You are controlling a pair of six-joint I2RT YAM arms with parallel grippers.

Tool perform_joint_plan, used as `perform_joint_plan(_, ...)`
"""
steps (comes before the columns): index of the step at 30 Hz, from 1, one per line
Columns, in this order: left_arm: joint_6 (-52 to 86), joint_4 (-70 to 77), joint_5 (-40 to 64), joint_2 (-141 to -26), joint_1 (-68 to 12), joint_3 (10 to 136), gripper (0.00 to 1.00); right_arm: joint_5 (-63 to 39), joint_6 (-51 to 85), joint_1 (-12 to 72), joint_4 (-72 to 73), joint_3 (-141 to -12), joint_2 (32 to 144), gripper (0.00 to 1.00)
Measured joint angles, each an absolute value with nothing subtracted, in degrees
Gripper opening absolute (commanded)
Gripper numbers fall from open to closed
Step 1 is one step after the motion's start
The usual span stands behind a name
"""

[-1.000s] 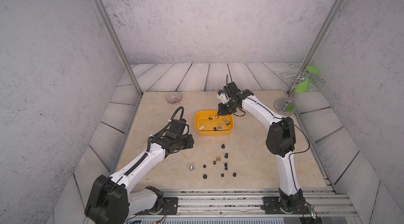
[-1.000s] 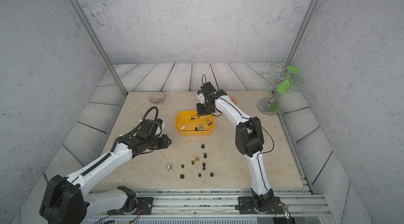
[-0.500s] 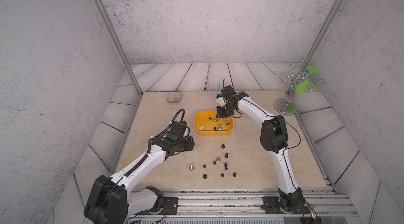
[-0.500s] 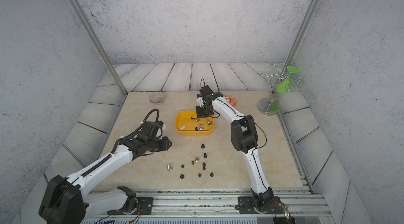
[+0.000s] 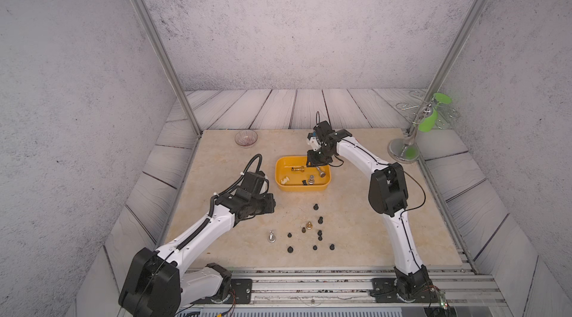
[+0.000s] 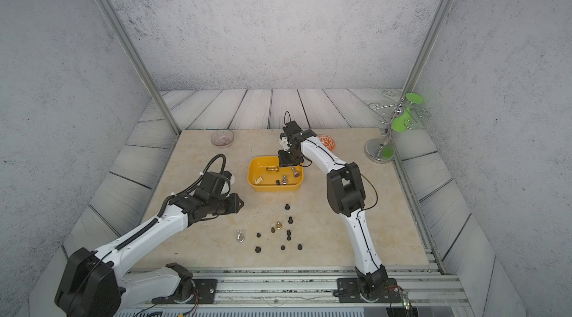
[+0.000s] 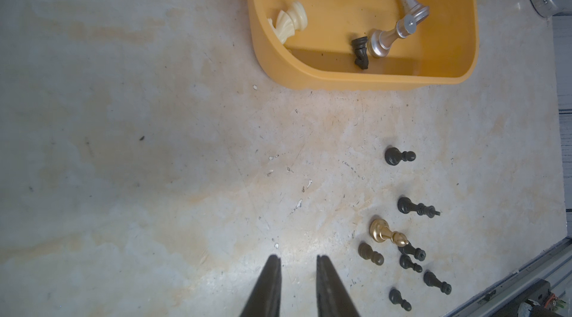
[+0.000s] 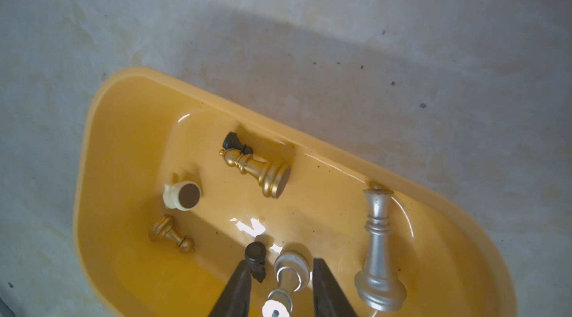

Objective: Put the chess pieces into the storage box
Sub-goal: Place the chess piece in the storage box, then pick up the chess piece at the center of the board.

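Tabletop unchanged; right claw now released above storage box; left claw slightly parted, empty.

My beige, marbled counter, seen in both top views: a clear glass bowl stands upright near the far corner on my left. A white bowl with an orange pattern sits near the far edge, only partly in sight in a top view. At the far corner on my right, a chrome stand rises from a round, mirror-bright base, its wire hooks curling outward. A bright green cup hangs tilted among them. Grey wood-look planks ring the counter below speckled grey walls. Two slanting metal posts frame the scene, and a metal rail runs along the near edge.
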State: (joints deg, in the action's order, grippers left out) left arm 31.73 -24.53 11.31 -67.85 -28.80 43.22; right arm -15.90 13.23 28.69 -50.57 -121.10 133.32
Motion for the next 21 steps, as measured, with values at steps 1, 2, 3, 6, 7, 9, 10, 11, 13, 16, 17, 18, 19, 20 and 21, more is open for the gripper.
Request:
perform_joint_plan(1,31.6,-24.9,10.9,-67.9,-28.9,43.3,0.25,-15.9,13.2,28.7,-50.4,-119.8,132.7,0.37)
perform_joint_plan(2,31.3,-25.5,10.3,-67.9,-29.1,43.4,0.25,-15.7,13.2,28.7,-50.2,-118.1,131.7,0.37)
perform_joint_plan(3,31.1,-26.4,9.7,-67.9,-29.3,43.6,0.25,-15.5,13.2,28.7,-49.9,-115.9,130.3,0.37)
perform_joint_plan(6,30.3,-28.8,8.2,-67.9,-30.1,44.9,0.25,-15.2,13.2,28.7,-48.9,-110.3,125.3,0.37)
perform_joint_plan(7,30.0,-29.4,7.7,-67.9,-30.2,45.3,0.25,-15.1,13.2,28.7,-48.6,-108.9,123.6,0.37)
perform_joint_plan(9,29.6,-30.4,7.0,-67.9,-30.4,46.1,0.25,-14.9,13.2,28.7,-47.5,-106.0,119.9,0.38)
perform_joint_plan(10,29.4,-30.9,6.7,-67.9,-30.5,46.3,0.25,-14.9,13.2,28.7,-46.9,-104.6,118.3,0.38)
perform_joint_plan(11,29.3,-31.3,6.4,-67.9,-30.7,46.5,0.25,-14.8,13.2,28.7,-46.4,-103.0,116.4,0.38)
perform_joint_plan(13,28.8,-32.3,5.7,-67.8,-31.0,46.7,0.25,-14.7,13.2,28.7,-45.5,-100.0,113.1,0.38)
perform_joint_plan(16,28.2,-34.4,4.9,-67.8,-31.7,47.4,0.26,-14.4,13.0,28.7,-44.7,-96.1,109.1,0.39)
perform_joint_plan(17,28.1,-35.0,4.5,-67.8,-32.1,47.7,0.26,-14.3,12.8,28.7,-44.6,-94.9,108.2,0.39)
perform_joint_plan(18,27.9,-35.7,4.1,-67.8,-32.4,48.0,0.26,-14.3,12.8,28.7,-44.4,-93.8,107.3,0.39)
perform_joint_plan(19,27.8,-36.3,3.7,-67.8,-32.8,48.4,0.27,-14.3,12.6,28.7,-44.1,-92.4,106.3,0.39)
perform_joint_plan(20,27.8,-36.9,3.2,-67.7,-33.2,48.6,0.27,-14.3,12.5,28.7,-44.0,-91.2,105.4,0.4)
perform_joint_plan(21,27.7,-37.5,2.9,-67.7,-33.7,48.9,0.27,-14.2,12.4,28.7,-43.9,-90.1,104.6,0.4)
